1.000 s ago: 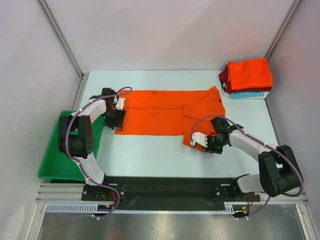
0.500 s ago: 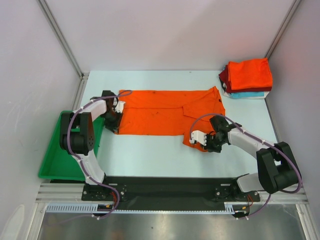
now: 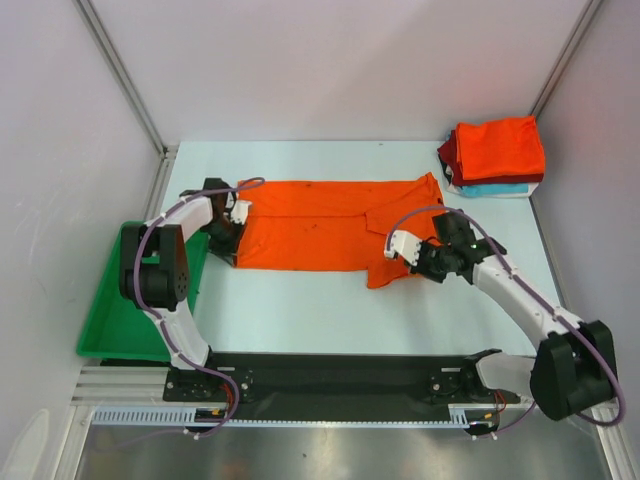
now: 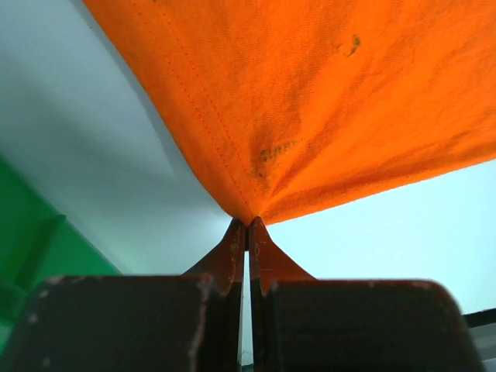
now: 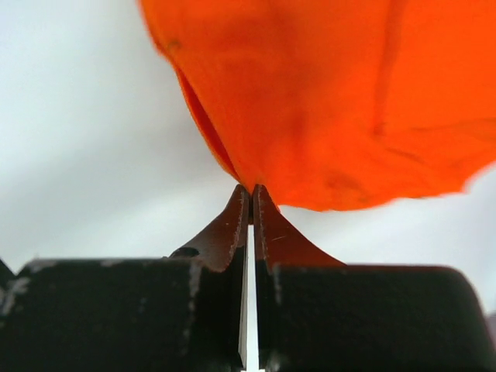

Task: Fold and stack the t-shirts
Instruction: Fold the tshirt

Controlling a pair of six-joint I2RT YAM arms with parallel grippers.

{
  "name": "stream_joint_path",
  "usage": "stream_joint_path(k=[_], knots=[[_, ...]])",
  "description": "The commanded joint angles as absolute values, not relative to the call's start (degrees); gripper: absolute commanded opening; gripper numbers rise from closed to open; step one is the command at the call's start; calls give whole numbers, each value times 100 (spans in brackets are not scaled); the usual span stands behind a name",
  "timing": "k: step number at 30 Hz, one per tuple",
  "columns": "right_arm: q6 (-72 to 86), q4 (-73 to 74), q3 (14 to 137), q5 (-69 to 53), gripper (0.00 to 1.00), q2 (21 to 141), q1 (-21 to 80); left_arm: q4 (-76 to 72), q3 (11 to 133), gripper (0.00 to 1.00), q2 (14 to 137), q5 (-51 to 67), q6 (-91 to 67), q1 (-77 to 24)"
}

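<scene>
a: how does the orange t-shirt [image 3: 320, 235] lie for the coming fold?
b: spread flat, long axis running left to right across the worktop [image 3: 300, 310]; it sits between the two arms. the left pincer [image 4: 247, 226] is clenched on a pinch of cloth at the shirt's left end; the right pincer [image 5: 251, 190] is clenched on a pinch at its right end, on the near side.
a: and from each tip, which way does the cloth run?
b: away toward the far side and inward toward the middle; both wrist views show fabric tenting out of shut tips, raised a little off the worktop.
a: the finished ones?
b: the folded t-shirts [image 3: 495, 155] sit in the far right corner, close beside the spread one; the right arm is nearer them. i judge the next move a two-arm fold, both ends carried evenly so the axis does not skew.
</scene>
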State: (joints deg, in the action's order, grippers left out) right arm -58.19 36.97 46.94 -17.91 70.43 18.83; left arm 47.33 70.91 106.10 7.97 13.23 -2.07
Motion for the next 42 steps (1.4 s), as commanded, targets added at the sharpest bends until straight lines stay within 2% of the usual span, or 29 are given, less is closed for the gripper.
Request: stream_joint_path(k=[1,8,16,34,42], knots=[[-5362,3507,5097,-1661,0,6636,1828,4913,7409,0,10292,888,1450,-176],[-5036,3314,5546,-1749,0,6583,1214,5150,7804,0,10274,984,1520,-193],[-5018,3094,6344,-1863,0,6987,958,5370,8323,0,10432,967,1591,-211],[-4852,2488,7655,-2021,0,8928,756,5493,9500,0,11276,528,1564,-211],[-4773,2277,8516,-2039,0,9975,703,5502,10510,1,12153,264,1529,-211]])
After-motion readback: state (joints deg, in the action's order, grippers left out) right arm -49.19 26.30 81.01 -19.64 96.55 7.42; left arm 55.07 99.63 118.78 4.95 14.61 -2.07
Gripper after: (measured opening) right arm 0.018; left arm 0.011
